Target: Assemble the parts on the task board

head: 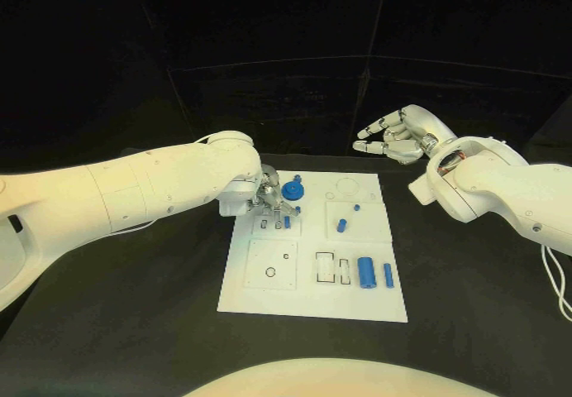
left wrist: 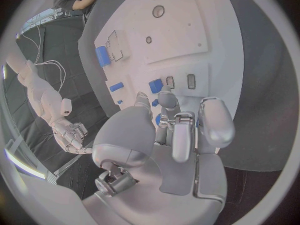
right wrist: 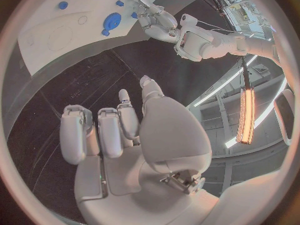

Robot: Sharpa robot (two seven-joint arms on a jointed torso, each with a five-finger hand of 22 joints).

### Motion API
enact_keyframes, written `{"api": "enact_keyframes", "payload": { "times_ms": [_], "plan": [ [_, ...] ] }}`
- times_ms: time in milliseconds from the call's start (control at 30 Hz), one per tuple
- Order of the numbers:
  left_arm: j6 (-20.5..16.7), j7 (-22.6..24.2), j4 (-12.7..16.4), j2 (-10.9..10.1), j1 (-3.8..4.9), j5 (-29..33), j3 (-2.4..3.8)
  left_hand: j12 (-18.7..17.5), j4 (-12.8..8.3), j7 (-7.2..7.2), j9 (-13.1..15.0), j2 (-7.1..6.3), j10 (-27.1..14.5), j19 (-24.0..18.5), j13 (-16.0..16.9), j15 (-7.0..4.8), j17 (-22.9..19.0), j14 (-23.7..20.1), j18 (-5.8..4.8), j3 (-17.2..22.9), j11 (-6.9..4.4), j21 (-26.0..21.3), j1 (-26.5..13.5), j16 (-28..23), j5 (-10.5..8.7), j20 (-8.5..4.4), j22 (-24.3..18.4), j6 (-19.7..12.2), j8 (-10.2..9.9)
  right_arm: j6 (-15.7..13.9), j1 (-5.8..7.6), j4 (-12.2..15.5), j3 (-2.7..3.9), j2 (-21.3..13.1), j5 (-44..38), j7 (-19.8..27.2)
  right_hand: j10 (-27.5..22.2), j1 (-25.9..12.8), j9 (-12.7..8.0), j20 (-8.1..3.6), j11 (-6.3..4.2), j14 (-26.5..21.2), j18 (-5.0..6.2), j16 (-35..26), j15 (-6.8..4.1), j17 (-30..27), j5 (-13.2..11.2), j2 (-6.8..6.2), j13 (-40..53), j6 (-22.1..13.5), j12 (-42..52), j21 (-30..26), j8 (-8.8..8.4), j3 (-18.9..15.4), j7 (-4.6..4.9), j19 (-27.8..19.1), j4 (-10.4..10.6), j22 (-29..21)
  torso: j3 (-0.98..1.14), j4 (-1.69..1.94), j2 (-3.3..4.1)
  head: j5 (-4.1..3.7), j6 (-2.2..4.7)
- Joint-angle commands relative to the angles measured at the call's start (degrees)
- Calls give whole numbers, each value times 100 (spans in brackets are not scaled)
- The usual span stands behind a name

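Head view: your left hand [head: 272, 201] works over the task board [head: 312, 294].
I cannot tell if it grips anything; your right hand [head: 399, 135] hangs empty, fingers loosely curled apart.

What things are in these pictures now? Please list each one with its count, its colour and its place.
Task board: one, white, in the middle of the table.
Table: one, black, under the board.
Round part: one, blue, at the board's far left corner, beside the left hand.
Small parts: two, blue, in the far right section of the board.
Cylinder parts: two, blue, one thick and one thin, side by side at the near right of the board.
Left hand: one, silver, low over the board's far left section; whether it holds anything cannot be told.
Right hand: one, silver, raised beyond the board's far right corner, fingers apart, holding nothing.
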Motion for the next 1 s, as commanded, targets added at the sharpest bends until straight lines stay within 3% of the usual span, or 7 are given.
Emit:
{"api": "enact_keyframes", "payload": {
  "times_ms": [33,367,1000],
  "plan": [
    [215,-103,-78,45,9,-56,3,33,-15,-5,23,-14,-53,15,6,0,1284,539,-64,13,-8,22,71,20,9,22,-6,-46,49,120,13,3,5,3,-29,91,-34,32,-6,-13,-18,274,104,-5,-31,14,46,51,4,-50,-24,-24,39,-17,-9,-28,-9,383,-9,13,4,6,-18],
    [225,-69,-207,132,0,-60,3,40,-21,-5,34,-14,-56,14,10,1,1290,540,-63,16,-8,21,89,24,10,23,-8,-55,60,176,12,-14,5,23,-30,110,-34,42,-6,-13,-18,275,104,-4,-31,16,56,58,5,-51,-24,-24,39,-15,-9,-27,-11,384,-6,9,0,-3,-60],
    [361,43,-307,281,-10,-60,4,64,-63,-1,76,-25,-69,12,19,4,1305,544,-62,32,-4,19,176,32,10,26,-6,-95,99,248,12,-50,5,83,-56,48,-33,134,-9,-14,-17,279,104,-4,-30,19,-13,52,9,-57,-20,-27,47,-29,-6,-24,-61,385,-5,15,-3,-18,-77]
  ]
}}
